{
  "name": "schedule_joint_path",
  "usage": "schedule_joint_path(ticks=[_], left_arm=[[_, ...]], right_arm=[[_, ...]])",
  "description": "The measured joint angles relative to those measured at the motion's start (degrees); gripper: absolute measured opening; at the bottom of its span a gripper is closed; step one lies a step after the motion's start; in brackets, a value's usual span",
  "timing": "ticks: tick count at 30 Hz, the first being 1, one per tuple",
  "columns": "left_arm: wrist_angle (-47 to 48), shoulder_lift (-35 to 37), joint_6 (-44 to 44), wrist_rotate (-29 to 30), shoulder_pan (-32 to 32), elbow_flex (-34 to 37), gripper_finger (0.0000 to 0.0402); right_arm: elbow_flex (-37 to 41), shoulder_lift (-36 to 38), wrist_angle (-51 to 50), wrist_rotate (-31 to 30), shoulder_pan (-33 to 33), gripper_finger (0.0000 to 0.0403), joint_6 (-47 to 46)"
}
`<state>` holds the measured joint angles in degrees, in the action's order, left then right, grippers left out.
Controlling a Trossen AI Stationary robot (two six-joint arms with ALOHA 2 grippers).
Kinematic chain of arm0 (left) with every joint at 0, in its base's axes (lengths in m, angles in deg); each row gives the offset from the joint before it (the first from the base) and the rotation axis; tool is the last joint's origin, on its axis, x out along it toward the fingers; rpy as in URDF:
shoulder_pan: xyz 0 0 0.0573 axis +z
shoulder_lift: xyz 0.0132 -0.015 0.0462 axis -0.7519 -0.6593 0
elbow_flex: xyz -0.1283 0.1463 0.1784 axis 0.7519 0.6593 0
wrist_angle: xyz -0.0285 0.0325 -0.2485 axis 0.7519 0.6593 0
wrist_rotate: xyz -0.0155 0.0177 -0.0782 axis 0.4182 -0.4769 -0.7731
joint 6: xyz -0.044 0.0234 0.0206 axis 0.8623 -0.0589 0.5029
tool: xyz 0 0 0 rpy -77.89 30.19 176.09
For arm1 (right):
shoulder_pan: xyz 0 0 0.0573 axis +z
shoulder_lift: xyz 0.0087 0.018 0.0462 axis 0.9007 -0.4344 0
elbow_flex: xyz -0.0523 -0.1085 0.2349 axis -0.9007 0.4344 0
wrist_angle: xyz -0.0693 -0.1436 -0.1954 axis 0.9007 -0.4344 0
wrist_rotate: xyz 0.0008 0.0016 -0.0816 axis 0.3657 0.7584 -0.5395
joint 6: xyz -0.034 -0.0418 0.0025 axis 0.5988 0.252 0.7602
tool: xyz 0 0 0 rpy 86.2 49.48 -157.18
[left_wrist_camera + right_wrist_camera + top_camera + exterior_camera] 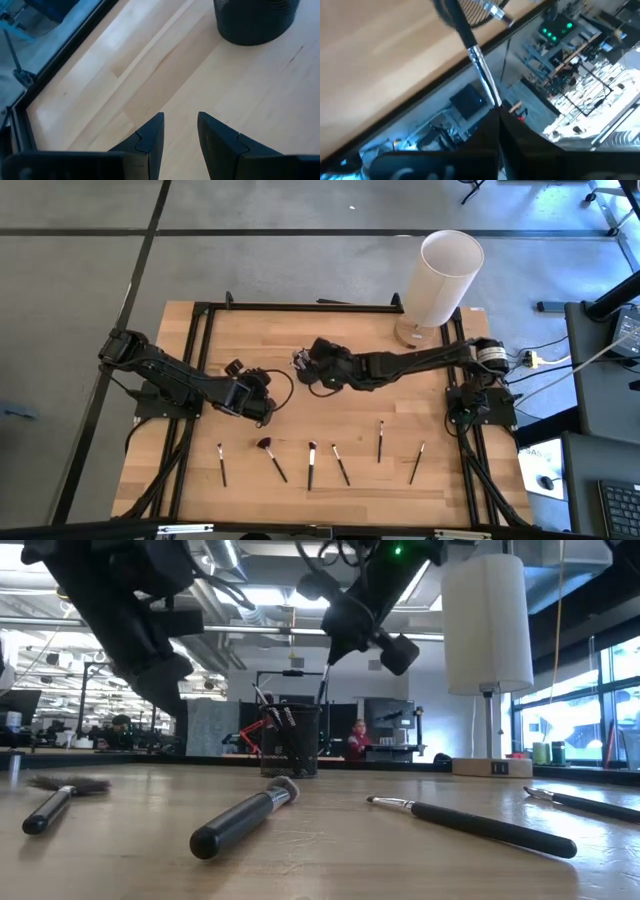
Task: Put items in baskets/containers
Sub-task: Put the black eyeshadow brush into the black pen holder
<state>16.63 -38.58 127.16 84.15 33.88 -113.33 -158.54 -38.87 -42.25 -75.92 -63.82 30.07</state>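
A small black mesh cup (290, 743) stands on the wooden table (340, 415) near its middle, with several brushes upright in it. My right gripper (333, 648) hangs just above the cup, shut on a thin brush (479, 62). My left gripper (180, 135) hovers open above bare wood to the left of the cup (256, 20), with nothing between its fingers. Several more brushes lie flat in a row along the near edge, among them a fan-headed one (270, 456) and a thick one (245, 818). My right gripper pinches the brush between its two fingers at the silver ferrule end (492, 97). The dark handle (457, 22) runs straight on from the fingertips. The brush slants steeply down from the fingers, its lower end (322, 700) at the cup's mouth.
A tall white cylinder (445, 278) on a wooden base stands at the far right corner. A black frame (300, 307) runs along the table's far edge and down both sides. Bare wood lies between the cup and the row of brushes.
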Motion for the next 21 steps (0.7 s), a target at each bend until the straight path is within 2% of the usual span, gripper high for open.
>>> schedule_joint_path(ticks=[10, 15, 21], left_arm=[[-0.1, 0.0, -0.3, 0.8, 0.0, 0.1, 0.0113], [-0.2, 0.0, 0.2, 0.2, 0.0, 0.1, 0.0113], [-0.2, 0.0, 0.3, -0.3, 0.0, 0.1, 0.0113]], right_arm=[[-4.0, 0.3, 0.9, -0.9, 0.2, 0.0008, 2.3], [-4.7, 0.4, 2.9, -0.6, -0.4, 0.0003, 7.2], [-4.8, 0.2, 4.9, 7.6, -3.7, 0.0003, 6.5]])
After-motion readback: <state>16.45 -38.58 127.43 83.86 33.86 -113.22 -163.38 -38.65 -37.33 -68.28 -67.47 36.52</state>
